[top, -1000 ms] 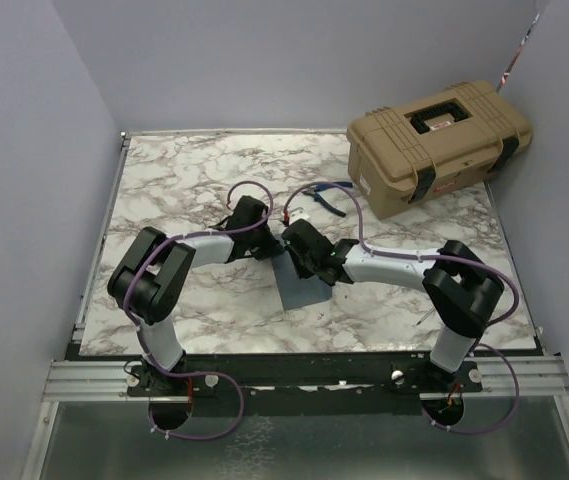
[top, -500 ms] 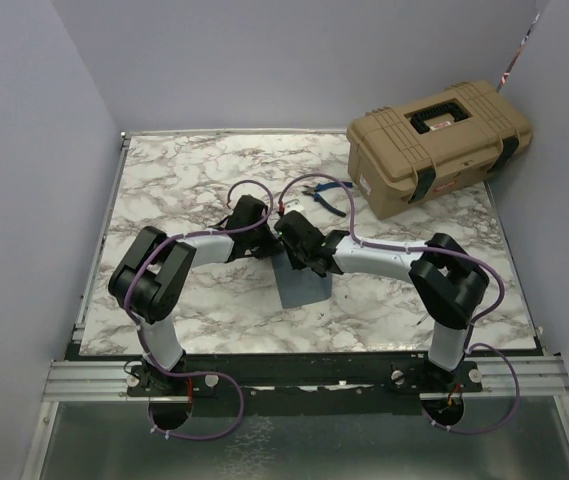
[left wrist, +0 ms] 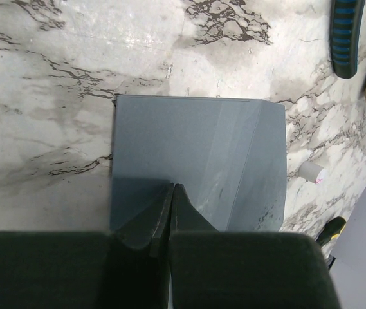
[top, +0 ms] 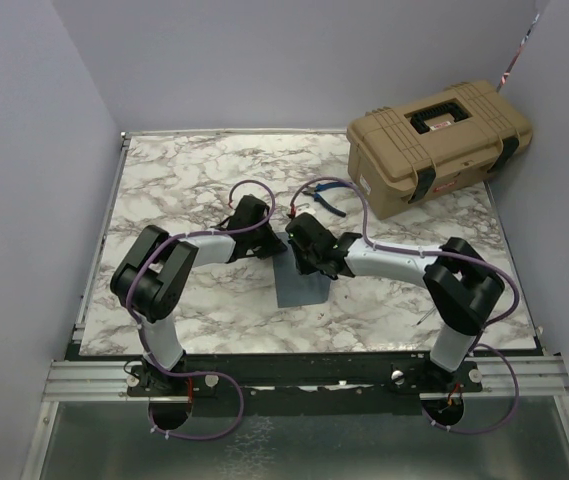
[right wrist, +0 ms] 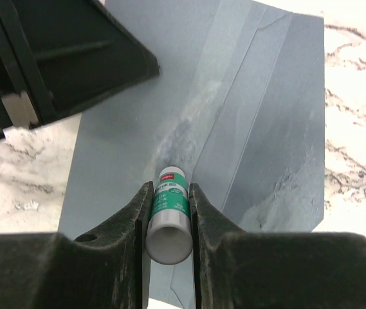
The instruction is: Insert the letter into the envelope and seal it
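The grey-blue envelope (top: pixel 300 288) (left wrist: pixel 195 148) (right wrist: pixel 260 129) lies flat on the marble table between the two arms. My left gripper (top: pixel 274 245) (left wrist: pixel 173 187) is shut, with its tips resting on the envelope's far left part and nothing between them. My right gripper (top: pixel 300 260) (right wrist: pixel 170 187) is shut on a white and green glue stick (right wrist: pixel 168 212). The stick's tip touches the envelope beside a fold line, where a pale smear shows. The letter is hidden.
A tan tool case (top: pixel 439 145) stands at the back right. Blue-handled pliers (top: pixel 326 197) (left wrist: pixel 345 35) lie behind the grippers. A small white cap (left wrist: pixel 311 171) and a yellow-tipped tool (left wrist: pixel 330 228) lie beside the envelope.
The right gripper with the glue stick slid left over the envelope, then back to the right. The left gripper stayed shut in place.
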{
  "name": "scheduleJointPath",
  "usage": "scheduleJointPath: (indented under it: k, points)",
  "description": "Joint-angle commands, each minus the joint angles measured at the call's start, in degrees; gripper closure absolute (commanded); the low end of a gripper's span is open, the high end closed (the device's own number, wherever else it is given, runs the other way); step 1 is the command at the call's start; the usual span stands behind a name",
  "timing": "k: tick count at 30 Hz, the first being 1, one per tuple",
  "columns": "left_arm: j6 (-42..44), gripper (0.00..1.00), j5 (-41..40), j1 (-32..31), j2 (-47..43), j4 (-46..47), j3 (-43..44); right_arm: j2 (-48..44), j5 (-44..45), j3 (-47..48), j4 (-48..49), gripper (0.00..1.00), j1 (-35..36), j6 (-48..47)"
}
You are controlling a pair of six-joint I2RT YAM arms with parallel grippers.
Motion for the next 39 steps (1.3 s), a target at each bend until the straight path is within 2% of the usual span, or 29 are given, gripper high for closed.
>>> scheduleJointPath:
  k: [1, 5, 11, 18, 24, 34, 39]
  points:
    - [1.77, 1.0, -4.36, -0.04, 4.38, -8.82, -2.33, -1.39, -6.17, -3.36, -9.4, 1.0, 0.02, 0.92]
    - [1.63, 1.0, -4.37, -0.08, 4.38, -8.82, -2.42, -1.1, -4.75, -2.87, -8.81, 1.0, 0.02, 0.82]
    - [1.66, 1.0, -4.13, -0.03, 4.34, -8.78, -2.76, 3.65, 2.54, 1.42, -7.85, 1.0, -0.54, 0.42]
    - [2.37, 1.0, -3.45, -0.09, 4.95, -8.73, -2.29, 8.17, 4.55, 6.54, -7.07, 1.0, -2.37, -0.4]
    - [2.41, 1.0, -3.57, -0.05, 5.12, -8.72, -2.16, 7.43, 1.7, 7.12, -8.93, 1.0, -2.62, -0.13]
    - [2.04, 1.0, -3.92, -0.03, 5.78, -8.73, -2.13, 0.61, -9.8, 1.32, -13.05, 1.0, -2.62, 1.66]
    - [1.93, 1.0, -3.88, -0.05, 5.92, -8.71, -2.24, 1.22, -10.37, 2.39, -13.23, 1.0, -2.62, 0.57]
